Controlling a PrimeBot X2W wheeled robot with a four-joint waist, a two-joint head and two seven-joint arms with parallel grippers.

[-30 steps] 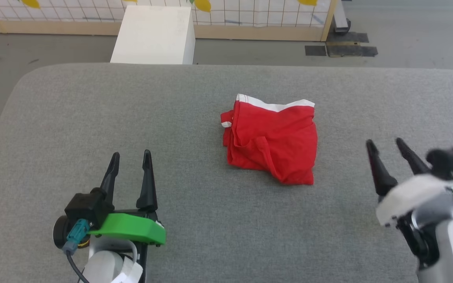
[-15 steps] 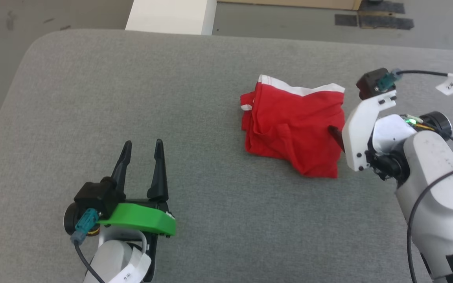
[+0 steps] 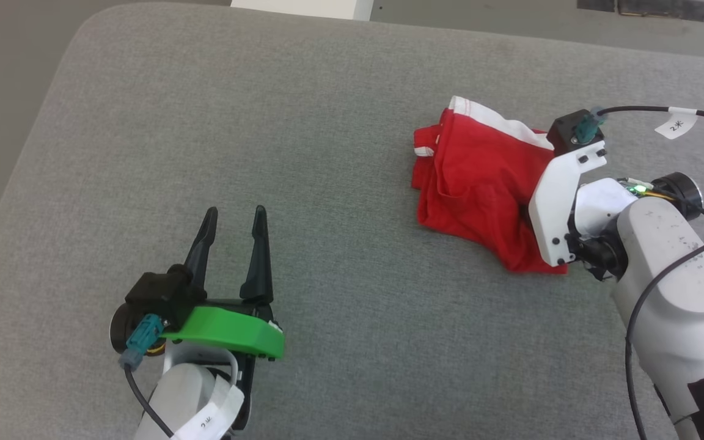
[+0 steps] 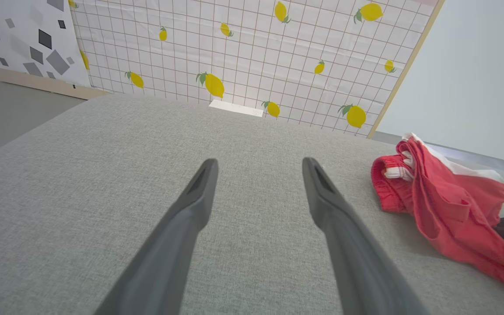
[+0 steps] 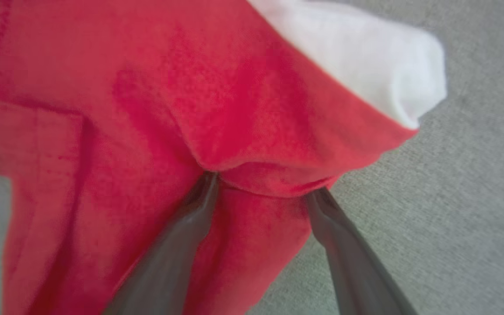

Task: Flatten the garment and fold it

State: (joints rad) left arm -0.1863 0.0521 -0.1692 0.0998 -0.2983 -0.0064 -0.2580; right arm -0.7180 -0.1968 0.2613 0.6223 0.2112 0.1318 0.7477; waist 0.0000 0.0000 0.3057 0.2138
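- The garment, small red shorts of soft cloth with a white-trimmed edge, lies in a crumpled heap on the right part of the grey fabric-covered table. Its layers overlap, so it is not yet flat.
- The right gripper, two long dark fingers on a white-shelled arm, is at the near right edge of the heap. Its fingers stand wide apart, and a raised red fold lies across both tips; nothing is pinched.
- I judge that it is placed there to take this loose edge, so the heap can be pulled open.
- The left gripper is over bare table, well apart from the shorts, with fingers wide and holding nothing. It seems to leave room for the other arm.
- Flattening is only at its beginning. The risk, I think, is catching several layers together, which would drag the whole heap instead of spreading it.
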